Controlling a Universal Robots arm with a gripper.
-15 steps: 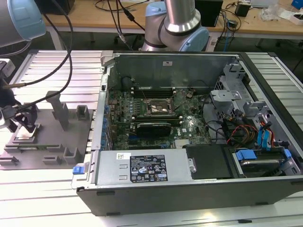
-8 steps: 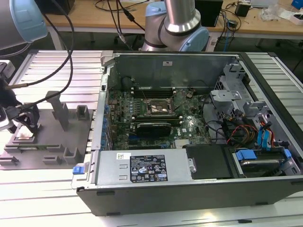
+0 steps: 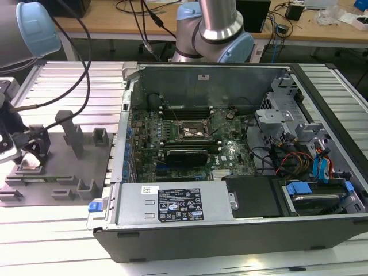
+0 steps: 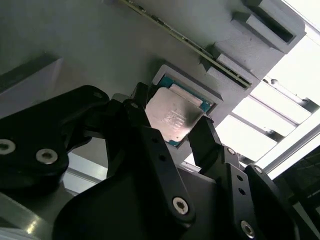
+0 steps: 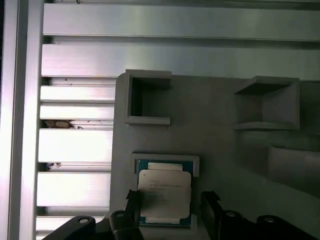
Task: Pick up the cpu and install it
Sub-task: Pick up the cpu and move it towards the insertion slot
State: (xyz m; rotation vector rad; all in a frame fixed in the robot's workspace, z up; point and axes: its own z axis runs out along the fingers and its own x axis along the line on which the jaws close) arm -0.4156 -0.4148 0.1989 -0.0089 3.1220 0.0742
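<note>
I had the end effector (image 5: 170, 197) released astride the cpu (image 4: 172, 116); it needed centring squarely on both edges.

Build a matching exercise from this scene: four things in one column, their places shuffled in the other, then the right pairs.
Things
1. cpu
2. gripper
3. socket
4. blue clip

Places
A. on the motherboard inside the open computer case
B. on the case's outer corner, nearest the grey plate
C. at the framed square pocket on the grey plate
D. poised at the cpu, above the grey plate

Pairs: 1-C, 2-D, 3-A, 4-B
</note>
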